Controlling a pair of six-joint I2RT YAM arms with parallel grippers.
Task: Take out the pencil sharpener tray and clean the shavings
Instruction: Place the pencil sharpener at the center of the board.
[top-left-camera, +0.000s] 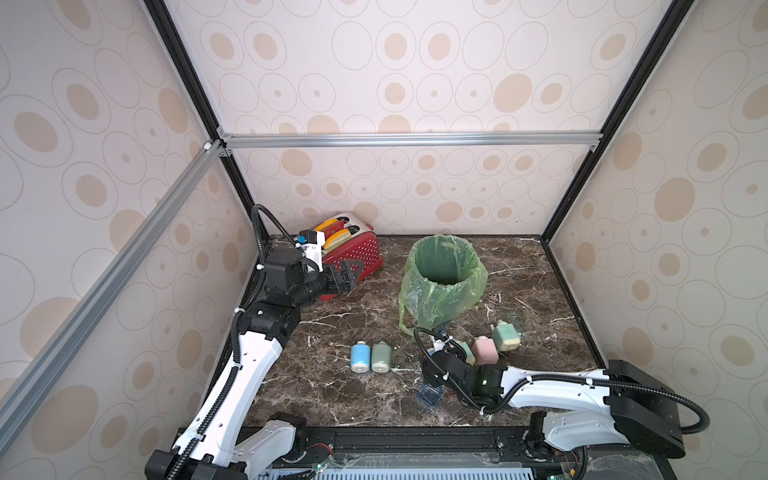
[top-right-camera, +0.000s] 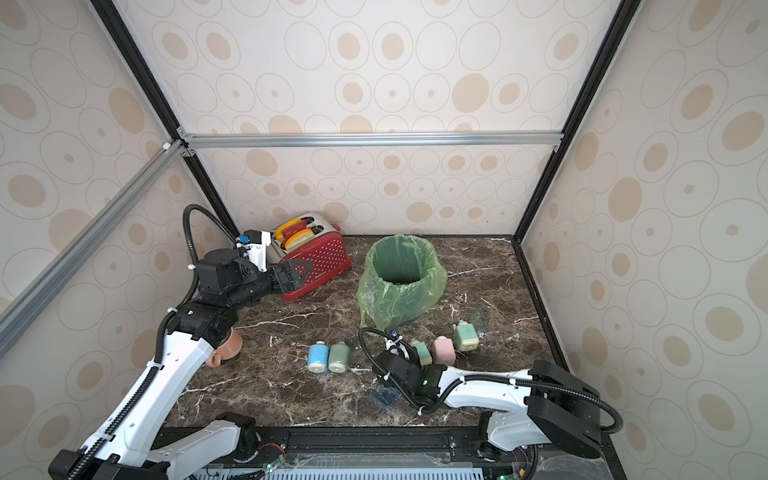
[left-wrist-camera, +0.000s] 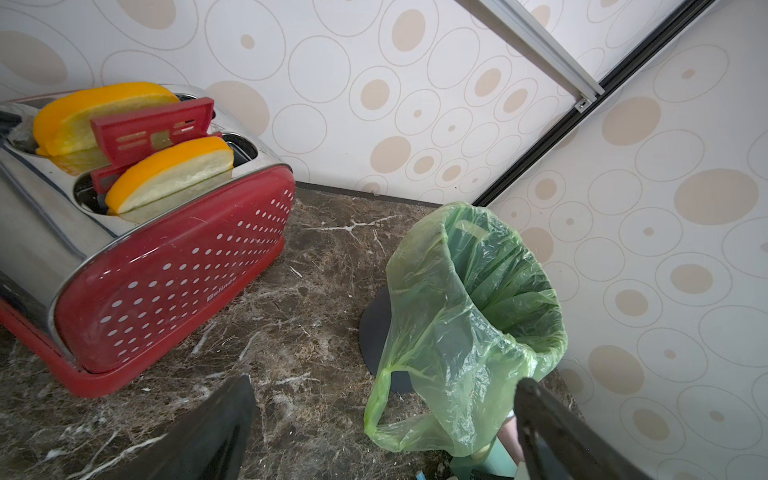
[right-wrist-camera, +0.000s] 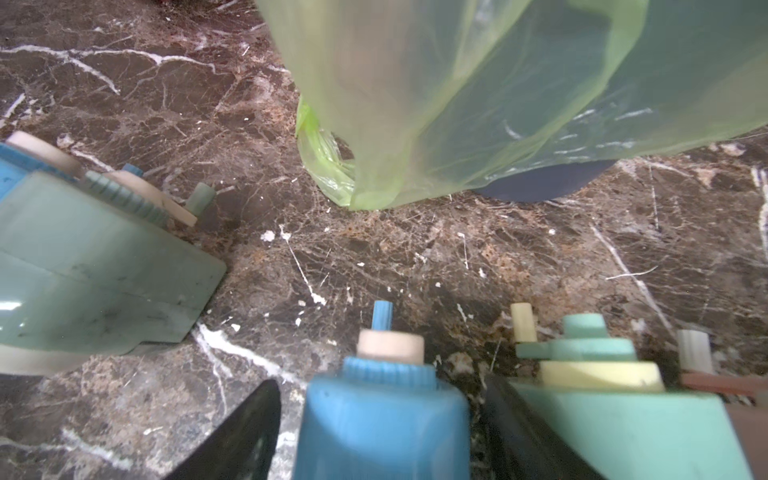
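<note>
A blue pencil sharpener (right-wrist-camera: 382, 419) stands upright between the fingers of my right gripper (right-wrist-camera: 380, 401), which is open: a gap shows beside one finger (right-wrist-camera: 245, 432). In both top views the right wrist hides that sharpener. A clear blue tray (top-left-camera: 430, 395) (top-right-camera: 386, 395) lies loose on the marble just in front of the right wrist. The bin (top-left-camera: 442, 282) lined with a green bag stands behind it. My left gripper (top-left-camera: 353, 276) (left-wrist-camera: 384, 384) hangs open and empty beside the red toaster (top-left-camera: 353, 253).
A teal sharpener (top-left-camera: 467, 351), a pink one (top-left-camera: 485, 350) and a green one (top-left-camera: 505, 336) stand right of my right gripper. A blue sharpener (top-left-camera: 360, 356) and a green one (top-left-camera: 381, 356) lie to its left. A peach mug (top-right-camera: 226, 351) sits under the left arm.
</note>
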